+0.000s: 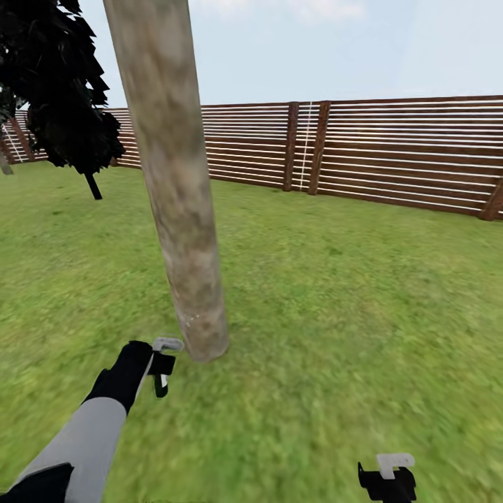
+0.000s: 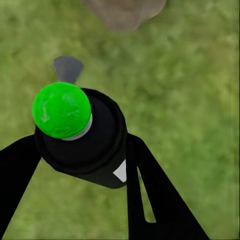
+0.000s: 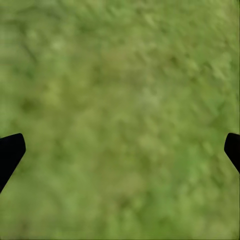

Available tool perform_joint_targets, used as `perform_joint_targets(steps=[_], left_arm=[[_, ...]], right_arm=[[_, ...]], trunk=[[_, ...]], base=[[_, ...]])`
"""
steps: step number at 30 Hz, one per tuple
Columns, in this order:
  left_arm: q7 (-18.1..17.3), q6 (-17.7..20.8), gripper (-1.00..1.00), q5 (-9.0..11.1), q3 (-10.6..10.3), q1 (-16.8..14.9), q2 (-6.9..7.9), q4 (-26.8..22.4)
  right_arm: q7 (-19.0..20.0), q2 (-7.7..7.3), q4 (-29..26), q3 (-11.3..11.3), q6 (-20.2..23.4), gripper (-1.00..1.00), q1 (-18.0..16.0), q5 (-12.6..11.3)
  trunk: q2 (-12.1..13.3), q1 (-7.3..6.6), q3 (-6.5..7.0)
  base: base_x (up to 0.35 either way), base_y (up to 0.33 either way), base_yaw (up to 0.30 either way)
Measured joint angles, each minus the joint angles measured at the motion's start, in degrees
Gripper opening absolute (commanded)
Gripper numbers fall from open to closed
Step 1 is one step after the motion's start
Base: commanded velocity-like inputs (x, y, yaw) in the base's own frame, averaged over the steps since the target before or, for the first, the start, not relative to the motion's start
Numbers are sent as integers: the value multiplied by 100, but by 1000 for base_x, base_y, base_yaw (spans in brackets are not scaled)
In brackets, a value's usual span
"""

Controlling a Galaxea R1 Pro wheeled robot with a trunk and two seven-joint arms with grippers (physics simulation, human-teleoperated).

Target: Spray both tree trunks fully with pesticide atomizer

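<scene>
Head view: left gripper clamps pesticide atomizer, tree trunk at 1 o'clock; aim nozzle squarely; right gripper wide, empty

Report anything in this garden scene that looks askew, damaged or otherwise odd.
The thick mottled grey-tan tree trunk leans across the head view rather than standing plumb, perhaps only from camera tilt. The black atomizer bottle held in the left hand has a bright green top. Nothing looks spilled or broken on the green grass lawn.
</scene>
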Motion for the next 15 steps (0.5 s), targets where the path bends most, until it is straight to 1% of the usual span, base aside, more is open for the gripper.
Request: perform_joint_targets(steps=[1,2,3,4,5,6,7,8,9,10,11,12,13,15], left_arm=[[0,5,-100,20,-13,-119,-87,2],[-2,29,-100,1,-15,-276,-137,3],[-9,244,-100,-21,-17,-466,-155,4],[-95,707,-100,-37,-27,-746,-156,6],[-131,795,-100,-39,-35,-812,-142,1],[-194,897,-100,-119,-36,-889,-1,-15],[-209,910,-100,-129,-31,-896,124,-27],[-255,920,-100,-95,-34,-897,221,-31],[-301,929,-100,-57,-37,-898,250,-31],[-327,935,-100,-34,-36,-898,235,-34],[-349,936,-100,-19,-66,-903,137,-36],[-350,940,-100,-3,-122,-904,71,-37],[-355,934,-100,-37,-188,-905,25,-41],[-355,932,-100,-74,-234,-906,16,-52]], right_arm=[[0,5,0,3,0,100,0,0],[0,7,0,1,0,100,0,0],[0,8,-1,0,0,100,0,0],[0,3,-1,-3,0,100,0,0],[0,-1,-1,-3,0,100,1,0],[0,-8,0,-4,0,100,0,1],[0,-8,0,-3,0,100,1,0],[0,-9,0,-3,0,100,1,0],[0,-7,0,-3,0,100,1,1],[0,-5,0,-3,0,100,1,1],[-1,-3,-1,-2,0,100,1,1],[-1,-2,-2,-3,0,100,1,1],[-1,-3,-2,-4,-1,100,1,1],[-1,-1,-2,-4,-1,100,1,1]], trunk=[[0,0,3],[0,0,5],[0,0,6],[0,0,5],[0,0,5],[0,0,5],[0,0,5],[0,0,5],[0,0,5],[0,0,5],[0,0,5],[0,0,5],[0,0,5],[0,0,5]], base=[[0,0,93],[0,0,38],[0,0,10],[0,0,6],[0,0,1],[0,0,0],[0,0,0],[0,0,0],[0,-24,0],[0,-176,0],[0,-221,0],[0,-249,0],[0,-261,0],[0,-268,0]])
